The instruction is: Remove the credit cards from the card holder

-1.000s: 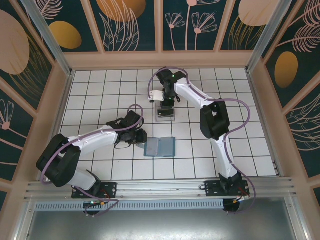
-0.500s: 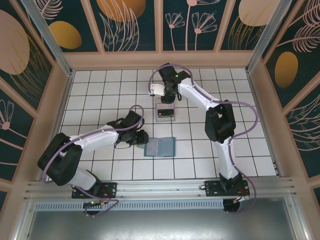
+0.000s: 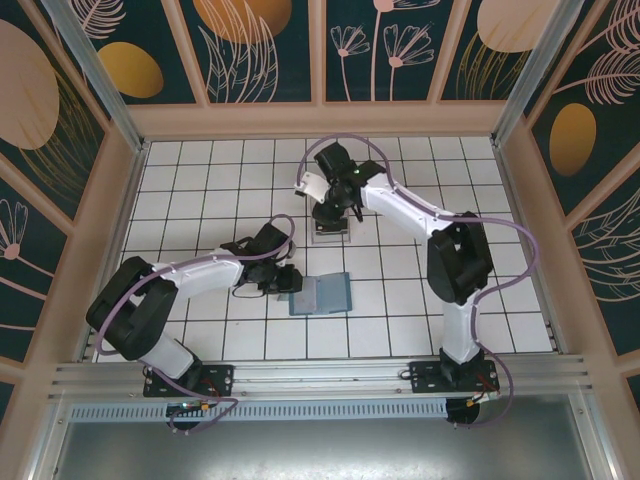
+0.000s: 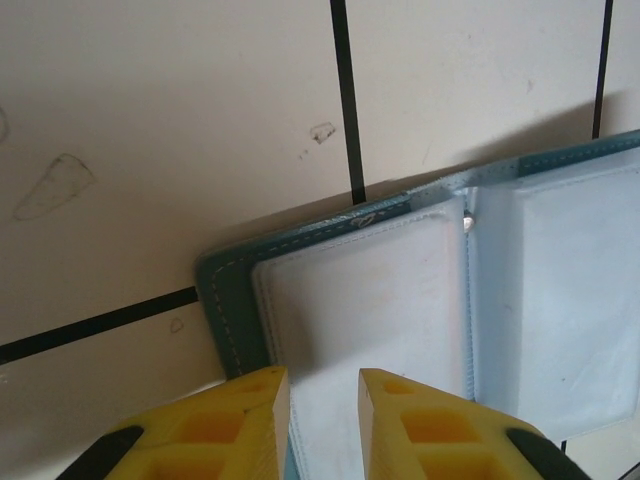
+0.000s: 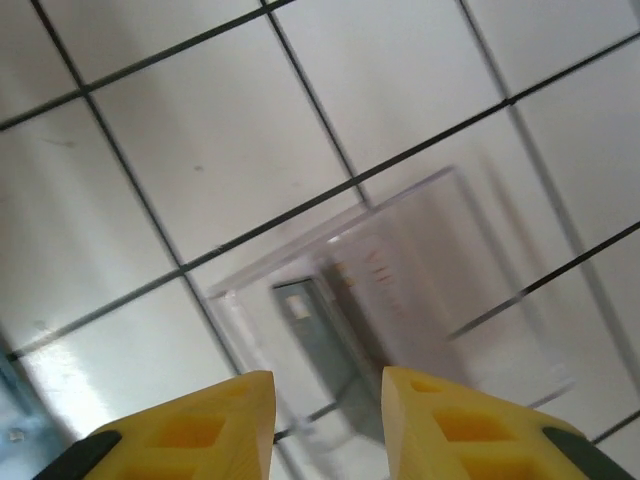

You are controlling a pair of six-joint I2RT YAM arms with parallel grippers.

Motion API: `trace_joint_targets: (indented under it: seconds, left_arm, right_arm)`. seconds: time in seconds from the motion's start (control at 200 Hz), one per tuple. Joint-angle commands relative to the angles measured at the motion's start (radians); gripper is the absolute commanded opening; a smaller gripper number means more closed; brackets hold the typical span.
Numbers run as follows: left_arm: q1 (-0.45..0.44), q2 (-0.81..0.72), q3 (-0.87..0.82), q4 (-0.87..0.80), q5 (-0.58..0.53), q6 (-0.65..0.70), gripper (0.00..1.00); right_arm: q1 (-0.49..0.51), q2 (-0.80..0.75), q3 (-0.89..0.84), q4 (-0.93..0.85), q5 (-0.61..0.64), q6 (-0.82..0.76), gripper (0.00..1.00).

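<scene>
The card holder point(image 3: 321, 295) lies open near the middle of the tiled floor, a teal bifold with clear, whitish pockets point(image 4: 360, 290). My left gripper point(image 3: 291, 281) is at its left edge. In the left wrist view its yellow fingers stand a little apart over the left panel, and the left gripper point(image 4: 325, 375) holds nothing I can see. My right gripper point(image 5: 328, 378) hovers open above a clear plastic box point(image 3: 330, 228). Inside the box lie a dark credit card point(image 5: 322, 335) and a whitish one point(image 5: 400, 290) with orange lettering.
The clear box point(image 5: 300, 255) stands about one tile behind the card holder. The right arm point(image 3: 400, 205) arches over the back of the floor. Wooden walls point(image 3: 320, 120) ring the tiled area, and free tiles lie to the right and far left.
My left gripper has slid right onto the card holder's left edge and narrowed slightly. My right wrist drew back from the box, then returned over it.
</scene>
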State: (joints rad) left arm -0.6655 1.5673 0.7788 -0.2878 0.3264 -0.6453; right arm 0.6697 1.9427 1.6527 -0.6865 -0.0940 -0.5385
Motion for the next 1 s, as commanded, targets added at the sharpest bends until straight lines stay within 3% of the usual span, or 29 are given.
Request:
trace_joint_targets:
  seconds: [0.0, 0.19, 0.425, 0.836, 0.996]
  left_arm:
    - [0.006, 0.017, -0.004, 0.009, 0.049, 0.030, 0.25]
    - [0.006, 0.009, 0.000, 0.008, 0.014, 0.017, 0.24]
    - [0.012, -0.025, 0.029, -0.017, -0.064, 0.014, 0.23]
    - [0.048, -0.078, 0.036, -0.024, -0.087, 0.003, 0.24]
    - [0.107, -0.124, 0.005, -0.030, -0.099, 0.003, 0.23]
  right_arm:
    - [0.002, -0.087, -0.099, 0.113, -0.047, 0.323, 0.32]
    - [0.005, -0.171, -0.275, 0.196, -0.115, 0.691, 0.30]
    - [0.026, -0.273, -0.451, 0.314, -0.159, 1.020, 0.19]
    - [0.163, -0.221, -0.449, 0.256, -0.149, 1.180, 0.18]
    - [0.220, -0.170, -0.433, 0.255, -0.147, 1.234, 0.19]
